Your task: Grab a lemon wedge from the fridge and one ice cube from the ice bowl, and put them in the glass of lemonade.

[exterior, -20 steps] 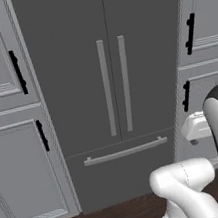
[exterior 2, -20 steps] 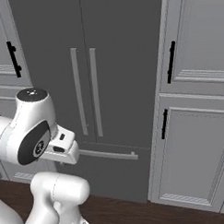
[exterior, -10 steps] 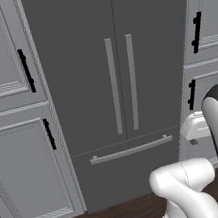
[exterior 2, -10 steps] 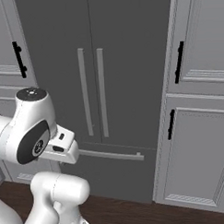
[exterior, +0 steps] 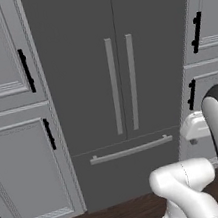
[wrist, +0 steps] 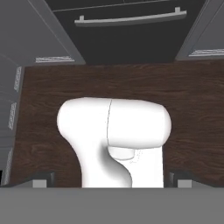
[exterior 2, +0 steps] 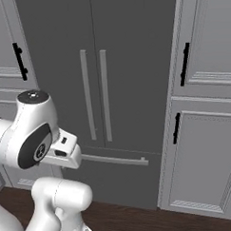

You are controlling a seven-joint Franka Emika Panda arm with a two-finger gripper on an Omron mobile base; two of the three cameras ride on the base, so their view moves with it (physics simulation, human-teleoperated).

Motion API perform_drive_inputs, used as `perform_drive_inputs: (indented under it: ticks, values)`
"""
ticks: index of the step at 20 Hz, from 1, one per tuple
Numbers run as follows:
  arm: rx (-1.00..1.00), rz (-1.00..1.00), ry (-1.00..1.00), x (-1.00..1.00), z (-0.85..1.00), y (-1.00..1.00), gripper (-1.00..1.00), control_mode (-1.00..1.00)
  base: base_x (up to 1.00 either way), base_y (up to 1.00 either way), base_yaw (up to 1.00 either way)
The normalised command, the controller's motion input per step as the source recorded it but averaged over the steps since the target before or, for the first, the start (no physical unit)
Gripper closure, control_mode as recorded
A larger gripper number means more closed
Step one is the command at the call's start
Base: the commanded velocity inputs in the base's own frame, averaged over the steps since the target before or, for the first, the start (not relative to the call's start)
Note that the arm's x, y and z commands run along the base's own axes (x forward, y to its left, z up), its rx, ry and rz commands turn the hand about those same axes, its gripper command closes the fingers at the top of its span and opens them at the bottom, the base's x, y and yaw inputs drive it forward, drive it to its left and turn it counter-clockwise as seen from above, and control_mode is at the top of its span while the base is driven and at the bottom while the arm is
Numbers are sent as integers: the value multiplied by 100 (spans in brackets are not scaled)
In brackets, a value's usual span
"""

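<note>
The fridge [exterior: 121, 78] [exterior 2: 134, 64] stands straight ahead, dark grey, both doors shut. Two long light-grey bar handles [exterior: 113, 85] run down its middle, and a drawer handle [exterior: 131, 150] crosses below them. The lemon wedge, the ice bowl and the glass of lemonade are out of view. My arm is folded close to the base, well short of the fridge. In the hand view my gripper [wrist: 111, 180] points down at the floor, open, fingertips [wrist: 43, 179] far apart with nothing between them. The fridge's bottom drawer [wrist: 131, 35] lies at the top of that view.
Light grey panelled cabinets [exterior: 12, 123] [exterior 2: 208, 132] with black handles [exterior: 25, 70] [exterior 2: 184, 64] flank the fridge on both sides. Dark wood floor [wrist: 188, 96] runs between the base and the fridge.
The whole scene has slid a little to the right in both base views, so the base has driven sideways to the left. The arm's pose and the open gripper are unchanged.
</note>
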Motion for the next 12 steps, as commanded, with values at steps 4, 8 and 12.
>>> perform_drive_inputs:
  ticks: [4,8,12]
  values:
    - [1,0,-1,47,-6,0,-100,-100,0,0,0]
    - [-2,0,-13,57,6,11,-100,-100,0,0,0]
    - [-10,8,-28,12,91,-3,-100,-100,0,0,0]
